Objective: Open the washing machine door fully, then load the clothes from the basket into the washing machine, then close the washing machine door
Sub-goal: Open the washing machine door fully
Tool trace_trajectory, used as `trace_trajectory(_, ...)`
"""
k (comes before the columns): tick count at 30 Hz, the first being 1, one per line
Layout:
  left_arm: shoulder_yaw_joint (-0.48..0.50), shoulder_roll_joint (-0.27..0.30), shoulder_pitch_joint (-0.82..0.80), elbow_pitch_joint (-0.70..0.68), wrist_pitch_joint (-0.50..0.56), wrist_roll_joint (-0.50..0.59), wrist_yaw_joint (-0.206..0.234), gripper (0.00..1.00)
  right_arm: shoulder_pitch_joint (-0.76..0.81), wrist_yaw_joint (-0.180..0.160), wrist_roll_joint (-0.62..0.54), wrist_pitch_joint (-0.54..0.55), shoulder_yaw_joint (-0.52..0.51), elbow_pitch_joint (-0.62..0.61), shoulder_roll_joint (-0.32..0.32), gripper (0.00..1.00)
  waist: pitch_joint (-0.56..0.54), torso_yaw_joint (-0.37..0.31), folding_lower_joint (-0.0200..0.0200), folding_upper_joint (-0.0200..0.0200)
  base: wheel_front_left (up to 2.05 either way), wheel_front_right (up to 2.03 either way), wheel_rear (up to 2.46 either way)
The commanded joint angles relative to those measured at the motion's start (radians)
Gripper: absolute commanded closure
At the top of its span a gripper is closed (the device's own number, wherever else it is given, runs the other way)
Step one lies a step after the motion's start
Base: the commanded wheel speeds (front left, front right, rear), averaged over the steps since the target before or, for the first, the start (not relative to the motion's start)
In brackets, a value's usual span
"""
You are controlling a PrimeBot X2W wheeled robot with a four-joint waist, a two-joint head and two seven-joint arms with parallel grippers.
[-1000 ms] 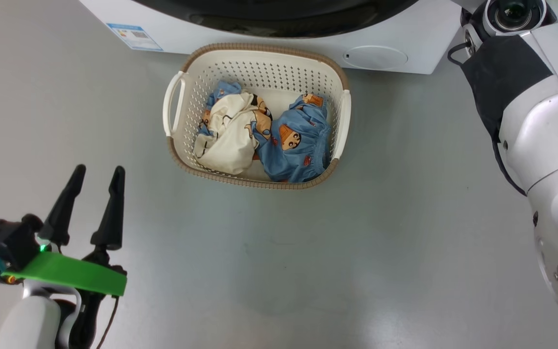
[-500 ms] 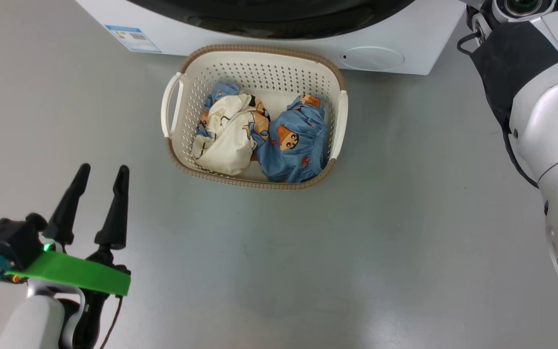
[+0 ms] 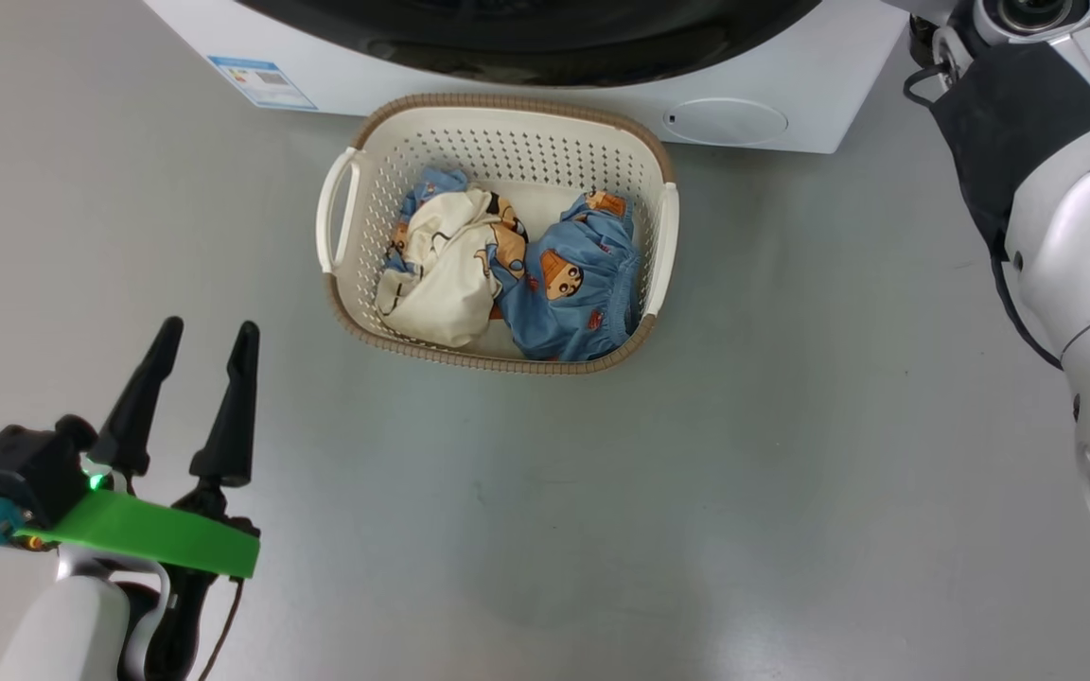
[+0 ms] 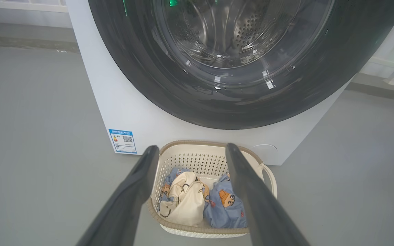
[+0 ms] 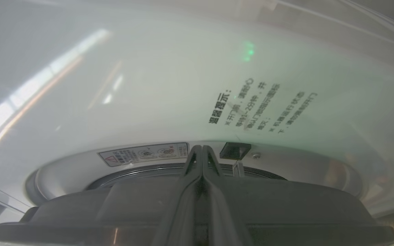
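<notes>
Door-opening is going on, the right jaws lying shut across the rim of the washing machine door [image 5: 80, 208], the left jaws hanging open near the basket [image 3: 498, 367] holding the clothes [image 3: 564, 284]; swinging that door fully wide looks next.

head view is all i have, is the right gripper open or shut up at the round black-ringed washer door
Observer: Shut. The right gripper has its two long dark fingers pressed together, tips over the rim of the glossy black-ringed washing machine door.
Operator: is it latched
Observer: Probably not. In the right wrist view a small dark rectangular slot shows uncovered just past the door's rim.
</notes>
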Motion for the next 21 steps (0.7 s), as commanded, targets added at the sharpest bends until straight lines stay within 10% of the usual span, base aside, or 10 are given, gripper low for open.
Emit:
trace_trajectory(1, 0.037, 0.036, -0.001, -0.024, -0.006, 0.001, -0.002, 0.00, 0.022, 0.002, 0.010, 0.023, 0.018, -0.029, 0.065, 1.00, -0.001, 0.002, 0.0000, -0.0001, 0.00, 0.00, 0.00)
trace_trajectory(21, 0.057, 0.028, 0.011, -0.049, -0.006, 0.018, -0.002, 0.00, 0.072, 0.002, 0.015, 0.230, 0.078, 0.006, 0.061, 1.00, -0.045, -0.008, 0.0000, -0.0001, 0.00, 0.00, 0.00)
